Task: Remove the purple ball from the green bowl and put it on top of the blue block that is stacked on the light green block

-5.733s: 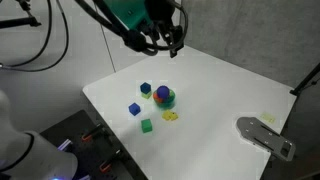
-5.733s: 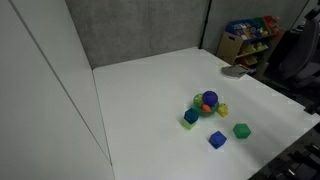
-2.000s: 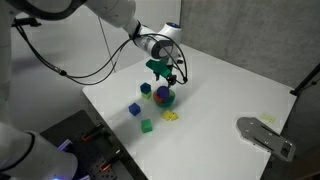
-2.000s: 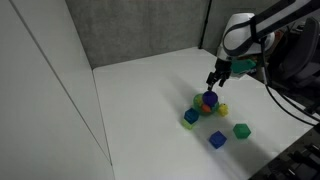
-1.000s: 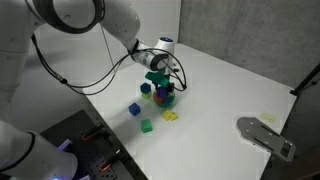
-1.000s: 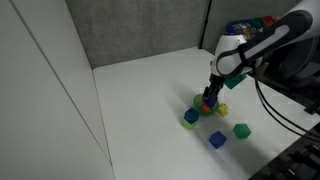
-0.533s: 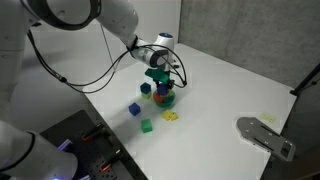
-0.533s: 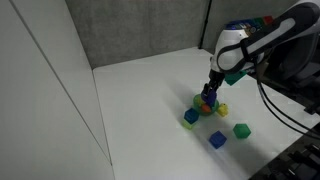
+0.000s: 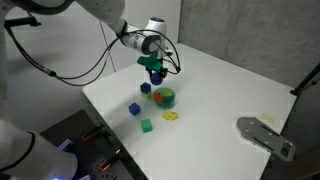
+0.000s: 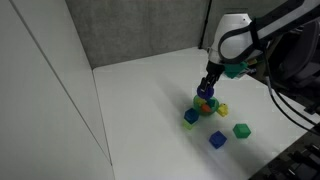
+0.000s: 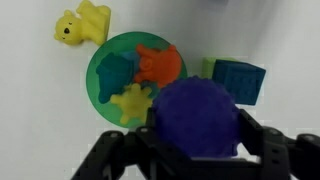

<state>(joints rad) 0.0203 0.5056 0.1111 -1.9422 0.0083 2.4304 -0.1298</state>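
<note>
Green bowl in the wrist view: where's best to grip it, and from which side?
Probably the rim of the green bowl on its left arc, from above, one finger inside and one outside. It sits upright and open, toys fill the middle, and the blue block crowds the right side.

The purple ball (image 11: 195, 115) looks finely pebbled and matt. The green bowl (image 11: 98, 82) is smooth plastic with a faint sheen. The orange figure (image 11: 158, 64) inside it and the yellow bear (image 11: 82, 24) look like soft, dull plastic or rubber. The blue block (image 11: 240, 82) looks like textured, dull plastic or rubber. The gripper (image 11: 196, 150) has matt black fingers (image 11: 272, 150). The table (image 9: 230, 90) is white, smooth and matt.
</note>
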